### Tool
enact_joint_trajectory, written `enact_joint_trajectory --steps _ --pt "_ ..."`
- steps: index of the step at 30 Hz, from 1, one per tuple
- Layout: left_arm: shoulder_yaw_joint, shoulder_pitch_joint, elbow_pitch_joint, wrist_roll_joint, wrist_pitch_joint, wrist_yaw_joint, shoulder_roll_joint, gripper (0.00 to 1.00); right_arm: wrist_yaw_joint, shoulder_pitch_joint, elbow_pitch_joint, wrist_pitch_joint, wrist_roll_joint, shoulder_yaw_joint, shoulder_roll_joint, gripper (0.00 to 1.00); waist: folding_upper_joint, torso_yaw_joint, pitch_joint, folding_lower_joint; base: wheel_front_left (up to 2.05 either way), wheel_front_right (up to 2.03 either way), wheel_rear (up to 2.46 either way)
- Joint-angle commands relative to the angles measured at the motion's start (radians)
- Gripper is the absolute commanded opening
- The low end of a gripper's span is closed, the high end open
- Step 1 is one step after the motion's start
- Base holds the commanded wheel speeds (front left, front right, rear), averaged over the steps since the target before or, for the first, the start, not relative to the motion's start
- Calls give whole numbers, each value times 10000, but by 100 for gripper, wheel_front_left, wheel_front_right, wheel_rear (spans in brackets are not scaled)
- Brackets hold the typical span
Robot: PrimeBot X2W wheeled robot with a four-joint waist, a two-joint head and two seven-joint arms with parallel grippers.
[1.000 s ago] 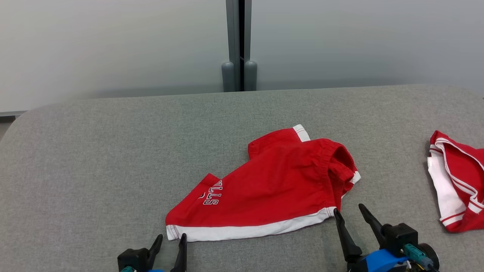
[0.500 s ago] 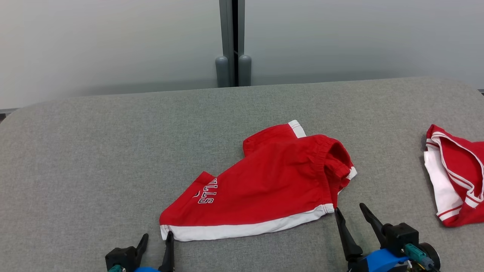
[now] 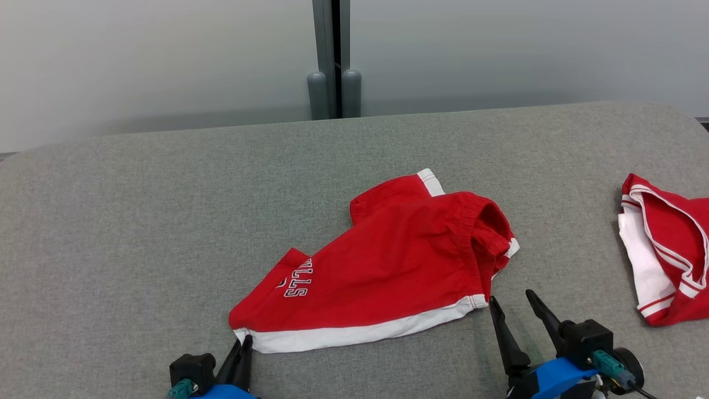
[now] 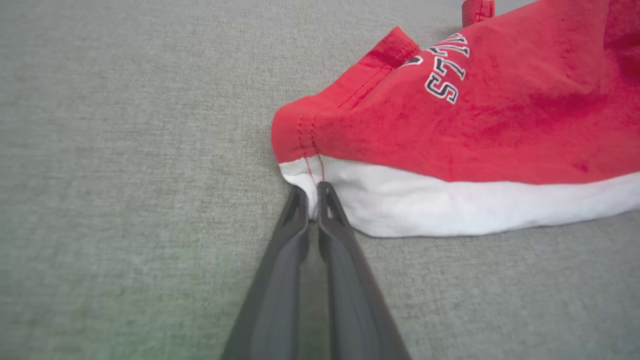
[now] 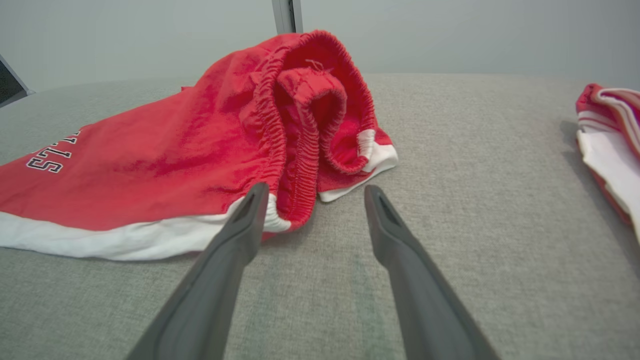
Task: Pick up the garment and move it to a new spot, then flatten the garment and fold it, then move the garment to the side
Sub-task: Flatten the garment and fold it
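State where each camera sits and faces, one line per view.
Head view: on the head, looking forward and down at the grey surface; left hand and right hand show at the bottom.
Left wrist view: low, along the left hand's closed fingers to the red shorts' hem corner.
Right wrist view: low, between open fingers toward the waistband.
Shared: all see the red shorts; head and right wrist, the second garment.
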Motion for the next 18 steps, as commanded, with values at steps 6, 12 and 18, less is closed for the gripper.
enact_joint_trajectory --steps 6,12,18 --pt "-110 -178 458 -26 63 23 -7 0 -3 -30 74 -30 -8 -19 -9 100 0 100 11 0 0 0 0" --pt "-47 -82 372 4 60 31 24 0 -3 -66 490 -28 237 565 -12 100 0 278 -19 0 0 0 0" --pt "-37 -47 342 20 61 11 24 0 -3 -349 729 -30 20 689 -12 100 0 412 13 0 0 0 0"
